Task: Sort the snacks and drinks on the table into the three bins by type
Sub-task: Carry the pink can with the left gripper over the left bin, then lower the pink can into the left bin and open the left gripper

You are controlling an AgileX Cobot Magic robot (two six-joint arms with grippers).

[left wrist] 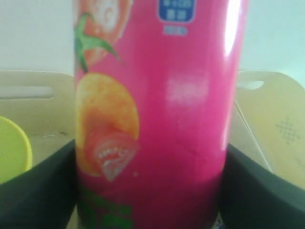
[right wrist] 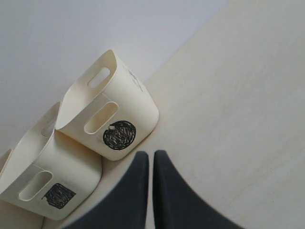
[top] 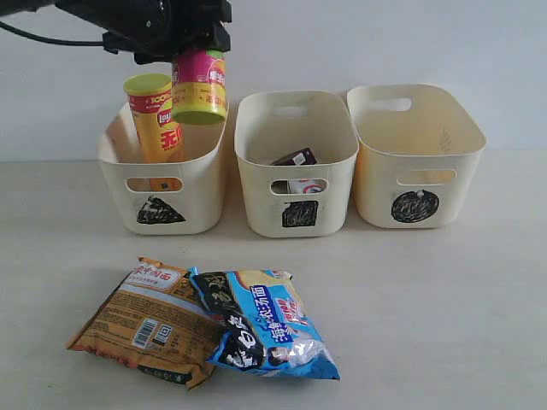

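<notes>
Left tool (left wrist: 147,191): grasping pink tube (top: 199,84) above triangle bin (top: 201,196).
Yellow-red tube (top: 154,120): standing inside triangle bin.
Right tool (right wrist: 150,176): clenched, empty, above counter (right wrist: 248,119).

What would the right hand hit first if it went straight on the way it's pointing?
Most likely the table, right at the foot of the bin marked with a circle. The right hand aims close to that bin's lower corner, so it could clip the bin first; depth is unclear.
</notes>
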